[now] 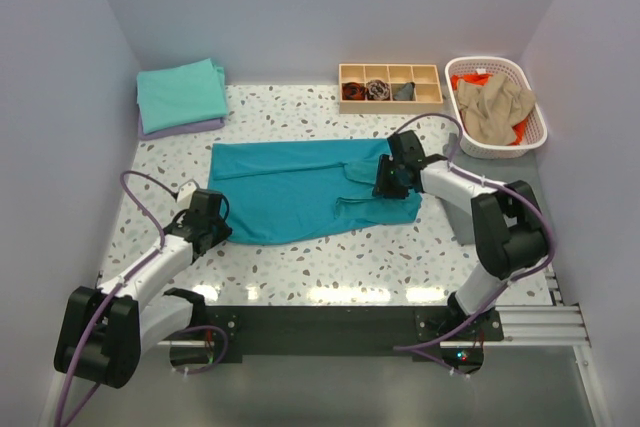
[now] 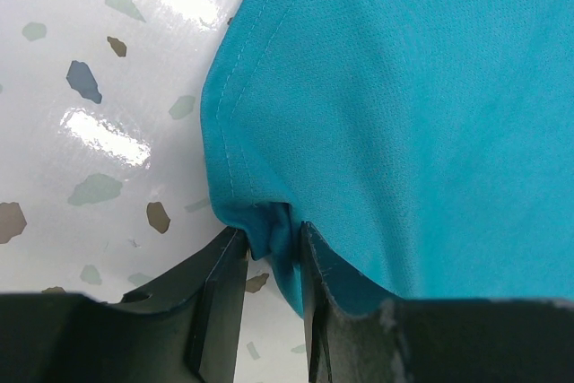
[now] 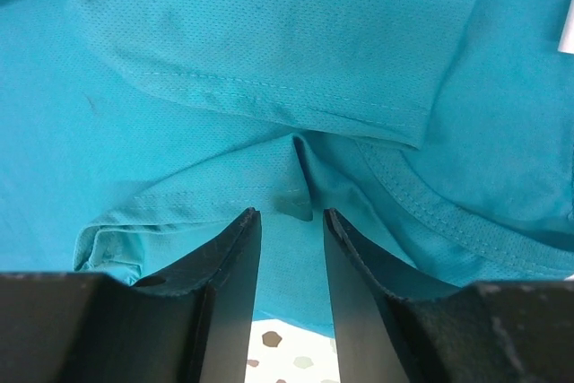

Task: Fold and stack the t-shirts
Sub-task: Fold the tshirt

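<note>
My left claw (image 2: 273,248) is partly open around the near left hem corner of the teal shirt (image 1: 290,187), which lies spread across the middle of the surface (image 1: 330,257). My right claw (image 3: 291,221) sits at the shirt's right end by the collar. Its fingers are slightly apart with a fold between them, and I cannot tell whether it grips.

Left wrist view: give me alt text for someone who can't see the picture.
The left gripper is partly open around a bunched fold at the stitched edge of the teal t-shirt. The shirt fills the right of the frame, and the glossy white speckled table shows on the left.
</note>
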Controlling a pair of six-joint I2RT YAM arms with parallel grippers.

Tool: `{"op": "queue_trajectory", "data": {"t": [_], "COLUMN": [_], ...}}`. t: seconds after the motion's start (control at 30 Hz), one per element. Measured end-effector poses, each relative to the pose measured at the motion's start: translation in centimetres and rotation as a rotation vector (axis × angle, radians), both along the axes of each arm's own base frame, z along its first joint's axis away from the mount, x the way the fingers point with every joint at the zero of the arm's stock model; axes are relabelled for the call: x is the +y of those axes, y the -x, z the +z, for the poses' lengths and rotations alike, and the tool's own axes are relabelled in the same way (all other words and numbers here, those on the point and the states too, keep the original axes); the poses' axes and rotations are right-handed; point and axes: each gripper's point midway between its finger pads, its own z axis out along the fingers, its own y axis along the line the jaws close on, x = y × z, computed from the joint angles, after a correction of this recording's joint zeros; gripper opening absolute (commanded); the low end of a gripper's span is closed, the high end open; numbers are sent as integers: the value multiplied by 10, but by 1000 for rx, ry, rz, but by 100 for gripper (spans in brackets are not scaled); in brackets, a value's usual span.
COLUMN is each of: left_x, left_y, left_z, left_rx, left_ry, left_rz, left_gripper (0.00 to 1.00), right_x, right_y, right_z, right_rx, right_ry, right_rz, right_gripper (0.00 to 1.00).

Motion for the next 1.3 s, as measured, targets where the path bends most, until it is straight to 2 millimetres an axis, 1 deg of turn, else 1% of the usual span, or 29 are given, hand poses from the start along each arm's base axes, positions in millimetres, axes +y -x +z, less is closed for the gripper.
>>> {"op": "queue_trajectory", "data": {"t": [0.13,0.27,0.37,0.43,0.47,0.53,0.57,0.8,0.87,1.03,1.1,1.23,1.27,1.3], "left_x": [0,0,0,0,0,0,0,0,0,0,0,0,0,1], "left_y": [0,0,0,0,0,0,0,0,0,0,0,1,1,2], "left_z": [0,0,0,0,0,0,0,0,0,0,0,0,0,0], "left_rx": [0,1,2,1,1,1,1,1,1,2,2,3,4,5], "left_ry": [0,-1,-2,-2,-2,-2,-2,-3,-3,-3,-3,-5,-6,-7], "left_rz": [0,-1,-2,-2,-2,-2,-2,-2,-2,-2,-2,-6,-9,-10], "left_gripper": [34,34,33,33,33,33,33,30,30,30,29,27,26,21], "right_x": [1,1,0,0,0,0,0,-1,-2,-6,-8,-10,-11,-12], "right_y": [-1,-2,-1,-2,-2,-3,-3,-3,-3,-7,-7,-6,-4,-2], "right_z": [-1,-6,-8,-8,-8,-8,-8,-4,3,28,33,32,30,28], "right_rx": [-2,11,16,11,11,10,8,-3,-20,-92,-106,-107,-101,-94], "right_ry": [-2,5,8,8,9,10,12,17,20,24,26,38,41,46], "right_rz": [1,0,2,4,5,6,7,16,15,12,12,7,8,7], "right_gripper": [36,34,24,19,13,8,0,0,0,0,0,0,0,0]}}
